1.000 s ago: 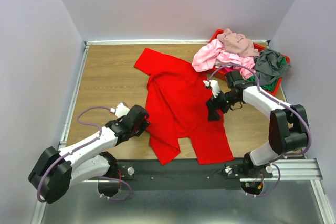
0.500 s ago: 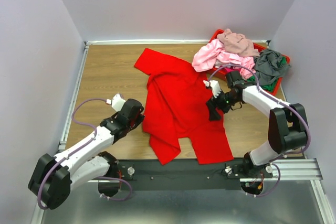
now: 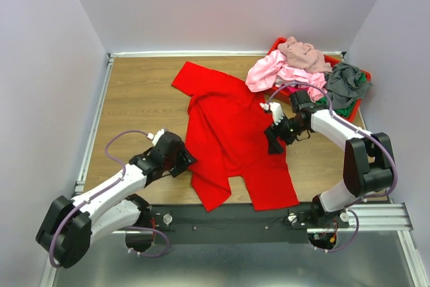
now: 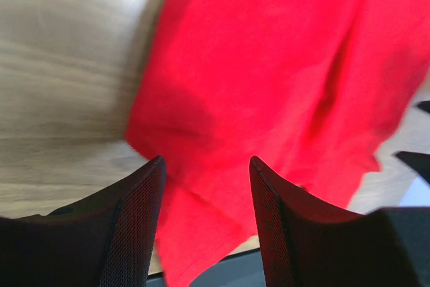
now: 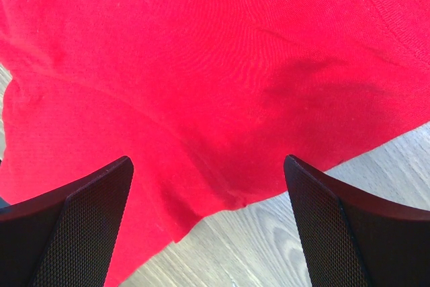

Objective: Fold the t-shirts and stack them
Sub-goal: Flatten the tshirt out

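Note:
A bright red t-shirt (image 3: 228,126) lies spread and creased across the middle of the wooden table. My left gripper (image 3: 188,161) hovers at its lower left edge, open, with only the red fabric (image 4: 269,65) under the empty gap (image 4: 205,162). My right gripper (image 3: 272,142) hangs over the shirt's right edge, wide open (image 5: 207,160), above the red cloth (image 5: 215,52) and bare wood. More t-shirts sit heaped at the back right: pink (image 3: 272,72), mauve-beige (image 3: 302,52) and grey (image 3: 346,82).
The heap rests in a red plastic tray (image 3: 363,74) in the back right corner. White walls close in the table on three sides. A metal rail (image 3: 235,216) runs along the near edge by the arm bases.
My left gripper pulled back to the left, off the shirt, then came back to its lower left edge and reopened. The right arm and the shirt have not visibly moved.

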You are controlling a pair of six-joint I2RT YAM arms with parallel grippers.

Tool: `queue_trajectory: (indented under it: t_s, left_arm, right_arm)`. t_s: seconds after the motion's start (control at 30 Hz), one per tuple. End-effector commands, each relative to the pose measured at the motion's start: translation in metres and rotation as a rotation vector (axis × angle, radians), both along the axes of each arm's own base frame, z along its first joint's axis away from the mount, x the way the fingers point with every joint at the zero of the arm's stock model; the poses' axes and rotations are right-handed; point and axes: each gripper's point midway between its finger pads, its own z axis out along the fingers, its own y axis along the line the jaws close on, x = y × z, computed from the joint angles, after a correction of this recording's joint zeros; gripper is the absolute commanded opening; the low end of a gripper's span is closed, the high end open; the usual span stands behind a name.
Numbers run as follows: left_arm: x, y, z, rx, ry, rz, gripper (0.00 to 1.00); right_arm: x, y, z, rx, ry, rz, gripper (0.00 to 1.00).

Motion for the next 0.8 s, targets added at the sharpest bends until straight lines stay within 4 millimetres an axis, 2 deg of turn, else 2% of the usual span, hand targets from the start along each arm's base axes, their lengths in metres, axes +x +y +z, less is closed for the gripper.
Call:
queue_trajectory:
  t_s: [0.0,0.17,0.27,0.33,0.5,0.6,0.77]
  left_arm:
    - [-0.014,-0.002,-0.017,0.011,0.081,-0.046,0.61]
    - [0.001,0.0,-0.027,0.05,0.066,-0.005,0.61]
    - [0.012,0.001,-0.026,0.072,0.054,0.024,0.56]
    - [0.017,0.001,-0.022,0.081,0.042,0.033,0.51]
    - [0.032,0.012,-0.011,0.137,-0.029,0.08,0.06]
    - [0.04,0.02,0.002,0.178,-0.09,0.086,0.0]
    - [0.055,0.034,0.033,0.236,-0.199,0.126,0.0]
  right_arm:
    - [0.005,-0.003,-0.003,-0.014,-0.005,-0.02,1.0]
    - [0.007,-0.005,-0.004,-0.014,-0.005,-0.028,1.0]
    - [0.006,-0.006,-0.005,-0.017,0.0,-0.03,1.0]
    - [0.006,-0.007,-0.005,-0.02,0.0,-0.032,1.0]
    - [0.007,-0.009,-0.006,-0.03,-0.001,-0.035,1.0]
    - [0.008,-0.011,-0.009,-0.045,0.002,-0.041,1.0]
    - [0.008,-0.016,-0.018,-0.076,0.025,-0.065,1.0]
